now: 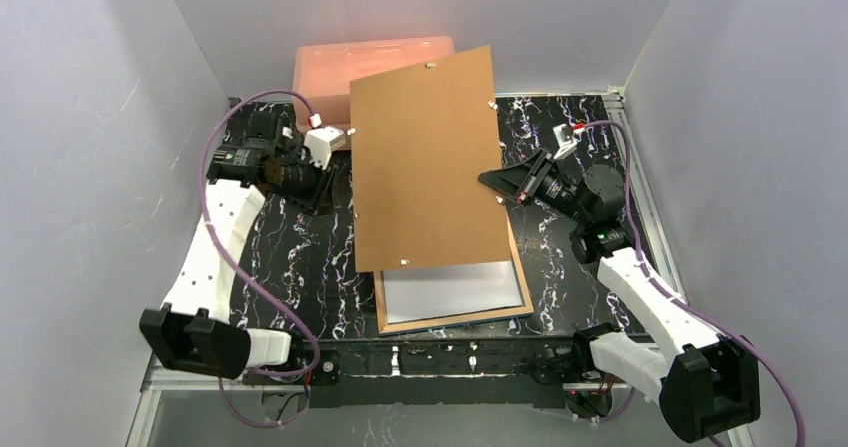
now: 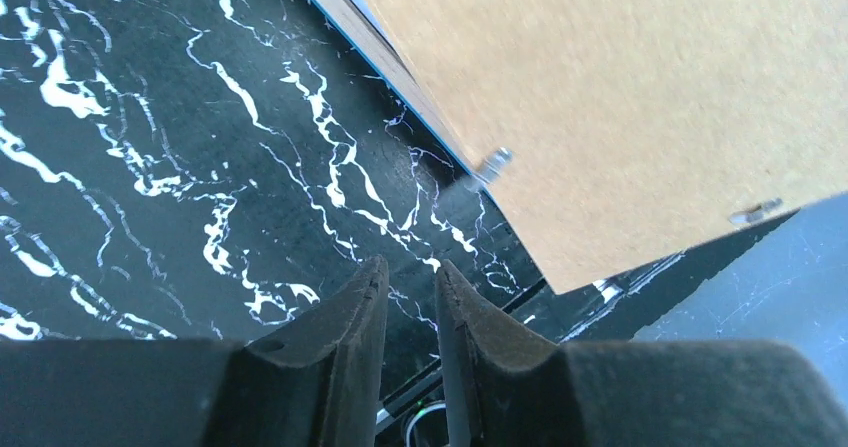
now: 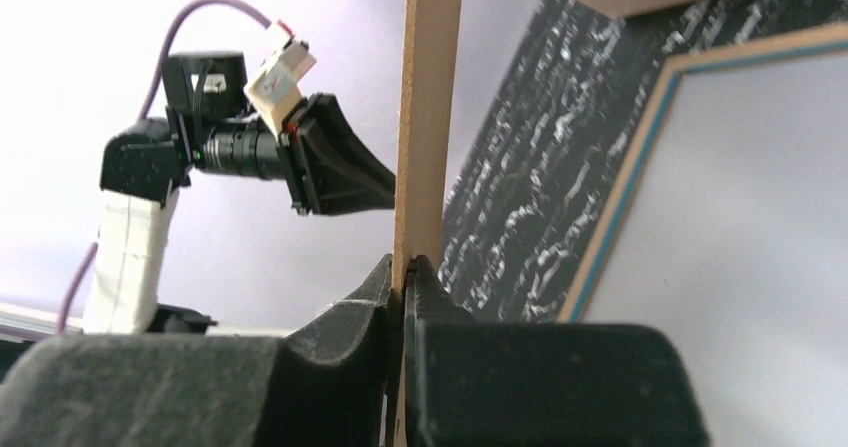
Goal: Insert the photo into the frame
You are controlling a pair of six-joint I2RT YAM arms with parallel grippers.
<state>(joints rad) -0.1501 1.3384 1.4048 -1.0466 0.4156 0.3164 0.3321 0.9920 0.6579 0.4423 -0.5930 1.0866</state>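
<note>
I'm holding the backing board (image 1: 425, 157) over the frame (image 1: 455, 319).
My right claw (image 3: 405, 267) is pinching its 3 o'clock edge; left claw (image 2: 410, 277) slightly parted, empty. Glazed frame: probably fragile, grip rim.

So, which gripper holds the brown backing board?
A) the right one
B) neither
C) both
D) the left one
A: the right gripper pinches the brown backing board by its edge, while the left gripper is apart from it, with nothing between its fingers.
</note>
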